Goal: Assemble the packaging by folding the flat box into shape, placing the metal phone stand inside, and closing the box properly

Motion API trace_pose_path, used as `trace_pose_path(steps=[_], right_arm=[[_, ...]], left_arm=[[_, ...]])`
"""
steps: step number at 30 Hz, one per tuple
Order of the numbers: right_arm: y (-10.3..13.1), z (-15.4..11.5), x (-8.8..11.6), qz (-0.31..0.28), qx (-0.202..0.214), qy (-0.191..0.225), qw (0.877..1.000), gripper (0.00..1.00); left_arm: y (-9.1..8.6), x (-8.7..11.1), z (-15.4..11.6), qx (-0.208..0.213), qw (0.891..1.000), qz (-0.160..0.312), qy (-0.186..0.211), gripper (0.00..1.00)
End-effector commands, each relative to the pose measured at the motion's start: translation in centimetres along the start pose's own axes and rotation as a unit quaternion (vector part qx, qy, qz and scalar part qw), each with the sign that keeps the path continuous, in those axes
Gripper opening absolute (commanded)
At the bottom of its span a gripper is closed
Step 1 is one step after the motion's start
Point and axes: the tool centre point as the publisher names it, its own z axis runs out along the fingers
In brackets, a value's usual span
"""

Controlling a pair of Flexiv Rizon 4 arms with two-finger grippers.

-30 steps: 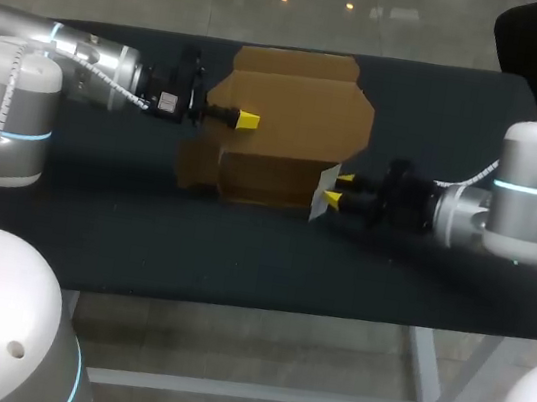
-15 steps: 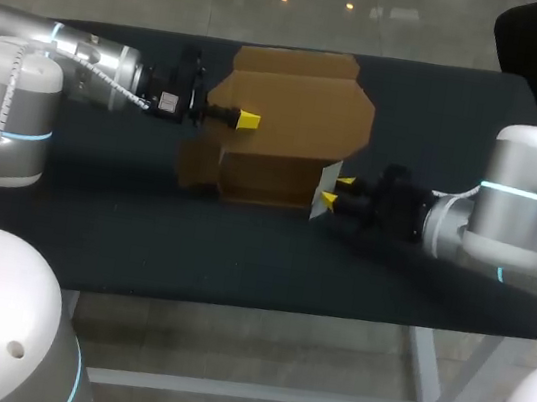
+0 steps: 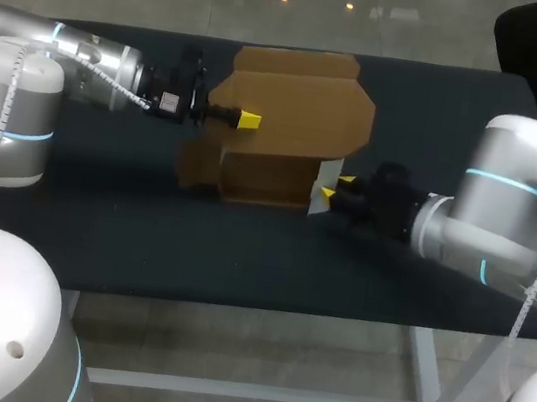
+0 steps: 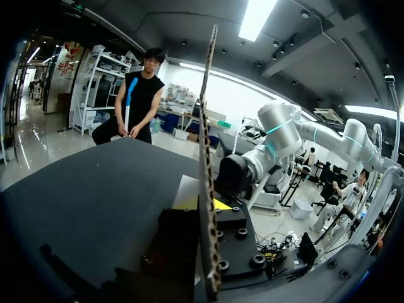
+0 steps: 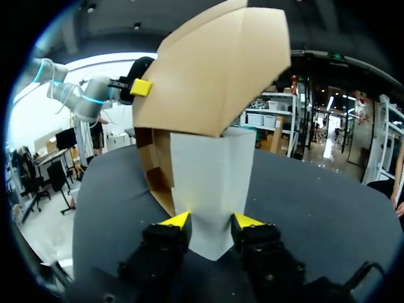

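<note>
While the brown cardboard box (image 3: pixel 292 114) stands half-formed near the middle of the dark tabletop (image 3: pixel 240 257), my left tool (image 3: pixel 247 119) meets it from the left and my right tool (image 3: pixel 336 188) from the right. Seen from above, only one yellow tip of the left tool shows, lying against the near face of the box's raised panel (image 3: pixel 298 104). The left wrist camera shows that same panel edge-on, rising between both fingers, which are closed narrowly onto it from two sides. The head camera places the right tool's two tips at the box's right end, against a pale strip too small to read there. The right wrist camera makes it plain. The tips sit a little apart and rest against the outer face of a white flap (image 5: pixel 211 183) near its lower corner. Brown inner walls show just beside the flap, and the raised panel leans over it. That view also catches the left tool's yellow tip at the panel's far edge.
</note>
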Motion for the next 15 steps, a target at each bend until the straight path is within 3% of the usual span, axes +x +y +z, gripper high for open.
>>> trace_pose_path(steps=[1,15], right_arm=[[0.26,1.04,0.42,0.0,0.01,-0.074,0.997,0.44],[0.26,1.57,0.26,0.025,0.007,-0.13,0.991,0.42]], left_arm=[[0.26,-0.08,0.21,-0.001,1.0,0.0,0.001,0.0],[0.26,-0.08,0.21,-0.001,1.0,0.0,0.001,0.0]])
